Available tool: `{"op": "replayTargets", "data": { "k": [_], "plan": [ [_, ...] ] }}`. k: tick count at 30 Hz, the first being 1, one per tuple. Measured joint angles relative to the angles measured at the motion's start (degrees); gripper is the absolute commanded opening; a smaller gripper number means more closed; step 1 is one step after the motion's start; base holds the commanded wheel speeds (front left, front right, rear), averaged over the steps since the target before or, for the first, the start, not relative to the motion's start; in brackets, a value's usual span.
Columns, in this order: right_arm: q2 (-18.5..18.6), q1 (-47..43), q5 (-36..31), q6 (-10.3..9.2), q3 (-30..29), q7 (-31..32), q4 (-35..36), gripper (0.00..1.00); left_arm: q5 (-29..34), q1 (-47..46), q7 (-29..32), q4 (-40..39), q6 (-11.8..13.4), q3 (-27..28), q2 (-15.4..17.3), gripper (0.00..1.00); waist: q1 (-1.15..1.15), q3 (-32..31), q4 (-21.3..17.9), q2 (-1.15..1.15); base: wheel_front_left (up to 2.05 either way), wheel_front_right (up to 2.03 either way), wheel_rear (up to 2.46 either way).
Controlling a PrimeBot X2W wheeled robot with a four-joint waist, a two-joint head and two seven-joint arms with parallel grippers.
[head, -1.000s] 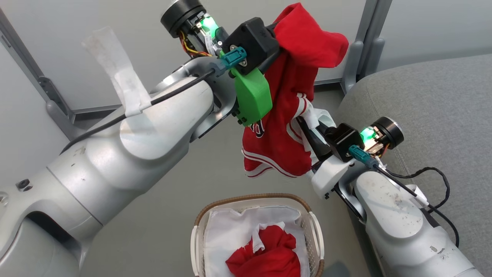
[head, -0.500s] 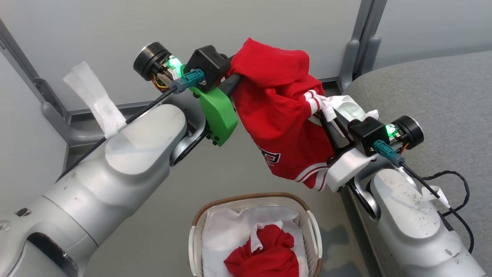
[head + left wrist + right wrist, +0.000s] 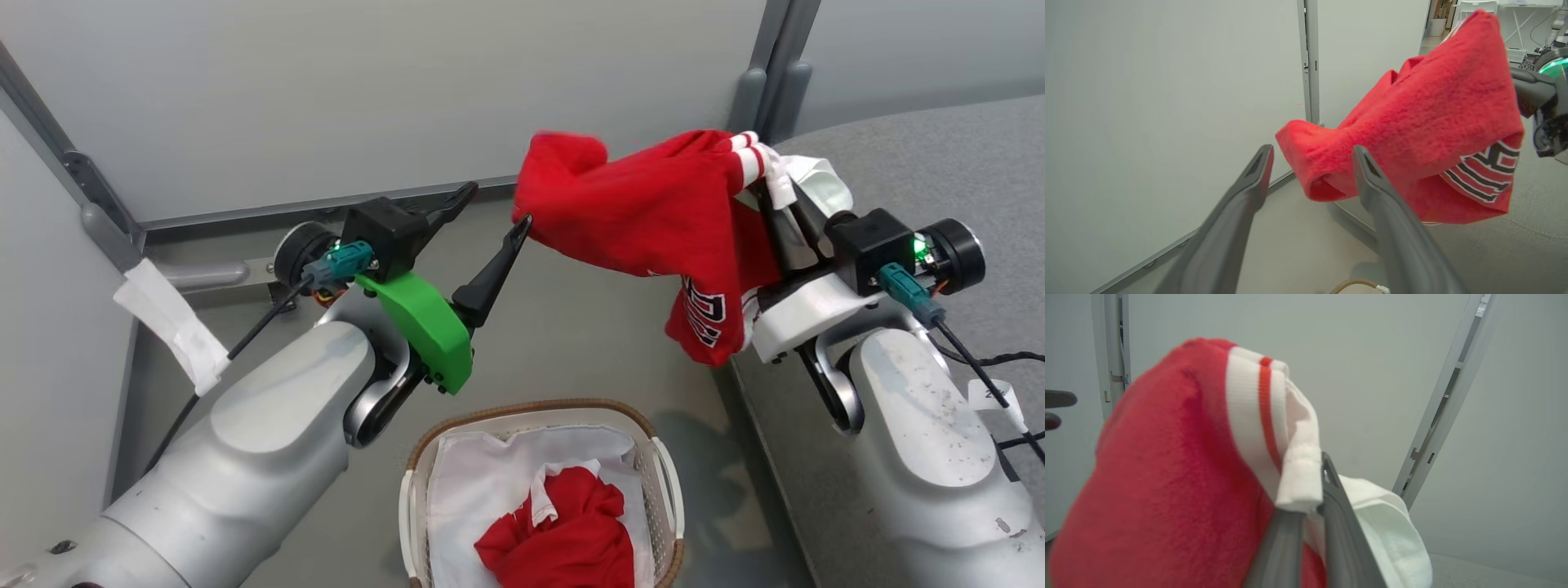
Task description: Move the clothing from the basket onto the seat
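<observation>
Head view: the right gripper (image 3: 771, 204), at 2 o'clock, is clamped on a red garment (image 3: 653, 212) by its striped cuff (image 3: 747, 155). The cloth sags in mid-air toward 12 o'clock, beside the edge of the seat (image 3: 939, 163) at 3 o'clock. The left gripper (image 3: 495, 206), at 10 o'clock, is spread wide and holds nothing. A second garment (image 3: 563, 547) lies bunched on the liner (image 3: 482, 490) in the basket (image 3: 457, 425) at 6 o'clock.

Left wrist view: the fingers stand well apart, and the garment's free end hangs beyond them toward 1 o'clock. Whether it touches a finger I cannot tell.

Right wrist view: the fingers pinch tight on the cuff near 6 o'clock. The fabric looks light, soft and limp, so it should drape and swing. The thicker ribbed cuff seems the surest hold.
</observation>
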State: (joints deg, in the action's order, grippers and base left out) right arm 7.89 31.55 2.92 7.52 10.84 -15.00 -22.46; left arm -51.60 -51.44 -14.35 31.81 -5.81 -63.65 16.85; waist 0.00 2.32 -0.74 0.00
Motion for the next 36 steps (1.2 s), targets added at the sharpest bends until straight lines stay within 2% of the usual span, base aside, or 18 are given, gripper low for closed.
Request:
{"op": "replayTargets", "data": {
  "k": [11,20,24,27,36],
  "plan": [
    [1.30,-2.35,-1.91,0.00,-5.15,0.00,1.90,0.00,4.52,8.56,-0.62,-6.32,1.59,5.03,0.80,1.00,0.00,1.89,-0.96,0.00,0.00,0.00,0.00],
    [2.10,-4.97,-2.31,0.00,-8.93,0.01,3.81,0.00,11.22,14.13,-0.68,-9.95,1.26,10.04,-1.13,1.00,0.00,3.54,-3.34,0.00,0.00,0.00,0.00],
    [2.23,-5.28,-2.45,0.00,-10.04,0.00,4.83,0.00,13.12,15.84,-0.68,-10.57,0.70,11.83,-2.19,1.00,0.00,4.46,-5.43,0.00,0.00,0.00,0.00],
    [2.91,-5.42,-2.55,0.00,-10.32,0.00,6.10,0.00,15.46,16.84,-0.69,-10.87,-0.14,13.14,-3.25,1.00,0.00,6.02,-8.94,0.00,0.00,0.00,0.00],
    [3.69,-6.39,-2.33,0.01,-12.18,0.00,7.39,0.00,18.56,16.44,-0.69,-10.56,-1.15,12.83,-3.96,1.00,0.00,9.93,-16.70,0.00,0.00,0.00,0.00]
  ]
}}
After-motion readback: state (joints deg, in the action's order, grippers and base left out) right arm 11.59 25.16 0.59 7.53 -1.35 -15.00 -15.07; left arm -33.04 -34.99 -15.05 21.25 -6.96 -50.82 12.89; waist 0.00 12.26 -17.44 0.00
